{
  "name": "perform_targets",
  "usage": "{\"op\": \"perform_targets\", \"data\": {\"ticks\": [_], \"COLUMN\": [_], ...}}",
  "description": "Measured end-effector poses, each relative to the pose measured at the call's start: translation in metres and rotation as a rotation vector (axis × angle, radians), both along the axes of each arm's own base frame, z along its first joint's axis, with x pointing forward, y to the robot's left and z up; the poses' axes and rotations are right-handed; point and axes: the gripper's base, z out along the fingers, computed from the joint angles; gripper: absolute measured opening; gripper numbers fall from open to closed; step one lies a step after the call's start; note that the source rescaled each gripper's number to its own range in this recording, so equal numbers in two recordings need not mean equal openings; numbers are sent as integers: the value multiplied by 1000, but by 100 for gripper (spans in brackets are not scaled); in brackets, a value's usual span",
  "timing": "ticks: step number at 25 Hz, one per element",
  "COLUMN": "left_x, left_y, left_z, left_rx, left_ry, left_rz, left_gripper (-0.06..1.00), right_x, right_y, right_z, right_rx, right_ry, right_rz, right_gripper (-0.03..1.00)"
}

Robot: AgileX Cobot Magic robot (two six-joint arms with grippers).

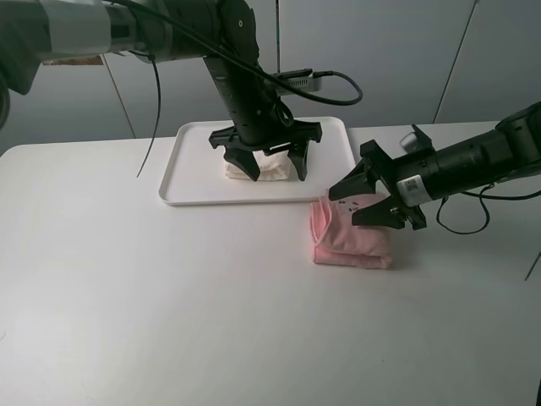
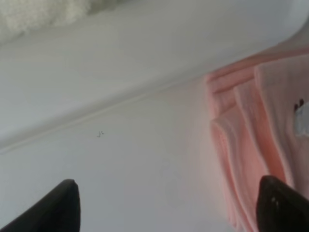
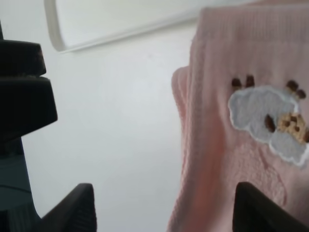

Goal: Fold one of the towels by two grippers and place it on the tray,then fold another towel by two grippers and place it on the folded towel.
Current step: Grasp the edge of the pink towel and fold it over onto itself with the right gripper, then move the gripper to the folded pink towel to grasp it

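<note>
Two towels are lying folded before me, one on the tray (image 1: 190, 182) and one on the white table (image 1: 169, 304). The cream towel (image 1: 270, 172) is sitting as a compact bundle near the middle of the tray, at the far side of the table. My left gripper (image 1: 277, 173) is hanging directly over that bundle with its jaws spread wide, one finger on each side of the cloth, and I am not gripping anything with it. Its wrist view is showing the two black fingertips (image 2: 55, 205) far apart, with bare table between them and the tray's rim running across.

The pink towel (image 1: 351, 237) is resting folded on the table just beside the tray's near right corner, off the tray. My right gripper (image 1: 372, 207) is reaching in from the right and hovering at the towel's upper edge; its jaws are standing parted, and I am not clamping the cloth. Its wrist view is showing the fingertips (image 3: 72, 208) apart, the nearer fold of the pink towel lying partly between them, and the small animal-face mark (image 3: 268, 125) facing up on the top layer.
</note>
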Motion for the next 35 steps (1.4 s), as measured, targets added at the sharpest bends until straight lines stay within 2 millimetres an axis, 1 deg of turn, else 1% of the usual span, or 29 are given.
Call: {"op": "perform_targets", "data": {"ticks": [6, 8, 15, 17, 23, 27, 29, 32, 35], "left_x": [0, 0, -1, -1, -1, -1, -1, -1, -1], "left_y": [0, 0, 0, 0, 0, 0, 0, 0, 0], "left_z": [0, 0, 0, 0, 0, 0, 0, 0, 0], "left_rx": [4, 5, 8, 8, 9, 9, 9, 9, 9], "left_ry": [2, 2, 0, 0, -1, -3, -3, -4, -4], "left_rz": [-11, -13, -30, -32, -35, -40, -43, -43, -45], "left_gripper": [95, 95, 95, 95, 95, 95, 95, 95, 95], "right_x": [0, 0, 2, 1, 0, -1, -1, -2, -3], "right_y": [-2, -7, -47, -52, -56, -57, -57, -48, -39], "right_z": [3, 5, 3, 1, -4, -5, -9, -20, -27], "right_rx": [-40, -61, -113, -150, -223, -234, -233, -230, -235], "right_ry": [-27, -36, -1, -3, -15, -12, 4, 40, 50], "right_rz": [8, 11, -70, -49, -24, -24, -26, -3, 15], "right_gripper": [64, 64, 64, 64, 64, 64, 64, 64, 64]}}
